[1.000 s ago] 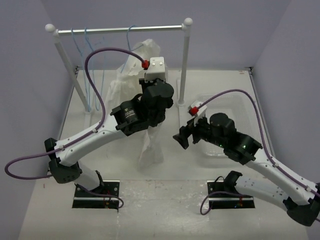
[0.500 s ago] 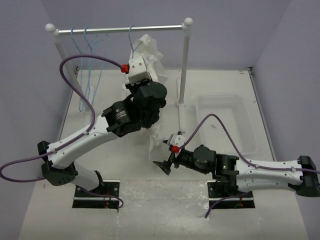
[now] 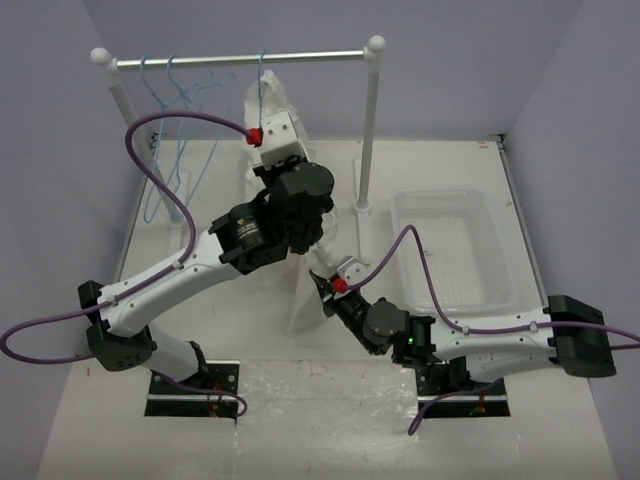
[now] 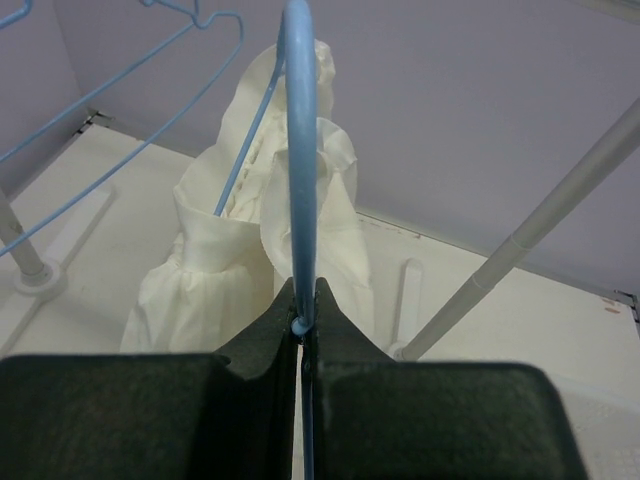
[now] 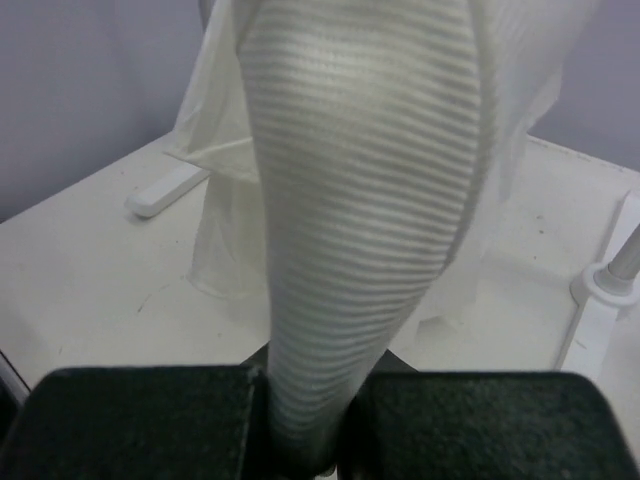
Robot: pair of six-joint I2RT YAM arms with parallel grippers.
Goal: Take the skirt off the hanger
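Right end effector arrived, gripping ribbed white skirt, left end effector clamping hanger

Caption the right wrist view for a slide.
Right gripper shut on the hanging skirt, crinkled white fabric filling the view above the table.

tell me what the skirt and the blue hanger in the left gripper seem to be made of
The skirt: thin white fabric, matte, with fine crosswise ridges and limp folds. The hanger in the left gripper: a thin light-blue rod, smooth with a faint sheen; plastic or coated wire, the look leaves that open.
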